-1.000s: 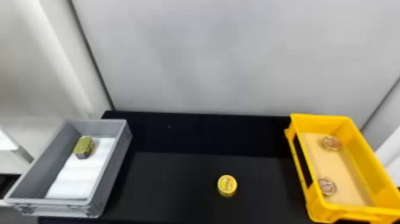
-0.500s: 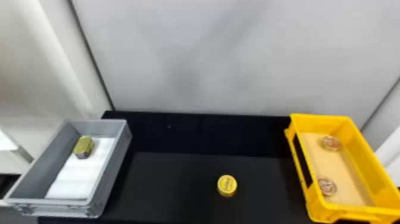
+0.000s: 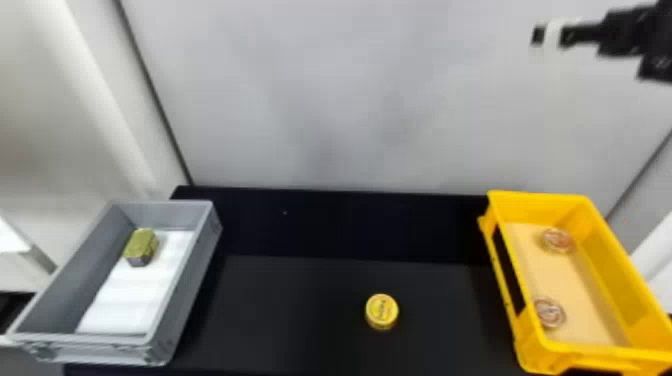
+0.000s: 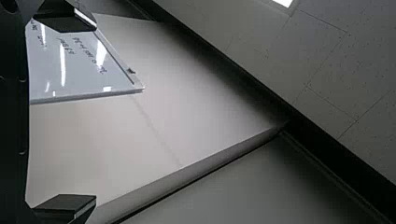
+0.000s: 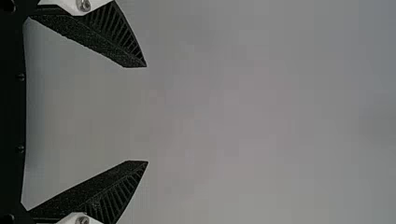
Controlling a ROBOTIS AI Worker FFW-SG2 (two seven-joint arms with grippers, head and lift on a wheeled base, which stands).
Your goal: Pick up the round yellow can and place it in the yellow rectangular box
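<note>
High at the right edge of the head view is my right gripper (image 3: 547, 36), well above and behind the yellow rectangular box (image 3: 620, 260). In the right wrist view my right gripper (image 5: 147, 114) is open, with only a pale surface beyond its fingers. The round yellow can (image 3: 382, 311) stands on the black table, left of the yellow box and apart from it. My left gripper (image 4: 95, 114) stays parked and open, facing a wall and ceiling, with nothing between its fingers.
At the left of the table a grey box (image 3: 185, 280) holds a white sheet (image 3: 125, 295) and a small olive-yellow tin (image 3: 141, 246). Two round tins (image 3: 558, 240) (image 3: 549, 312) lie in the yellow box. A pale wall (image 3: 350, 100) rises behind the black table (image 3: 300, 305).
My right arm has come into the head view at the upper right edge. The can and both boxes have not moved.
</note>
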